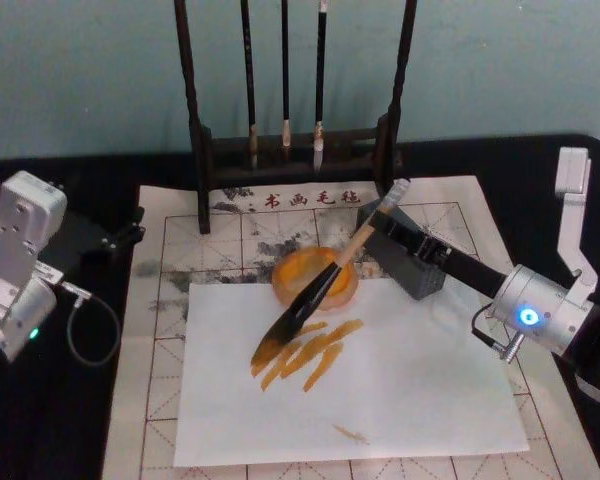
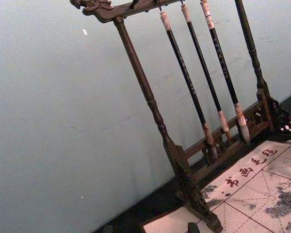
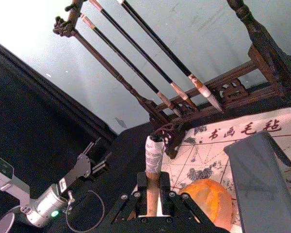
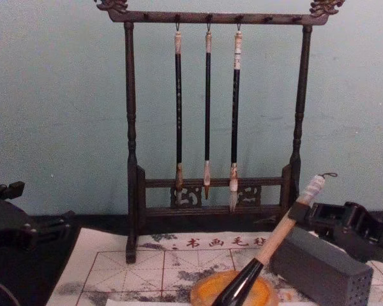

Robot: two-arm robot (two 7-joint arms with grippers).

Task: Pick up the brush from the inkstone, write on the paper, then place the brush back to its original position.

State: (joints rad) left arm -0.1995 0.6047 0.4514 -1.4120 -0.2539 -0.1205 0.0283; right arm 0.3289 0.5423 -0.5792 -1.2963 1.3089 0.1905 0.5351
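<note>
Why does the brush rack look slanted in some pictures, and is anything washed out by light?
Left wrist view: the rack leans, since that camera sits tilted; chest view shows it upright. Right wrist view: the wall glares white at one corner, beyond the right gripper clamping the brush. Head view: left gripper parked at the table's left.

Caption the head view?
Right gripper holds the brush, tip at orange strokes on the white sheet; left gripper idle at left.
</note>
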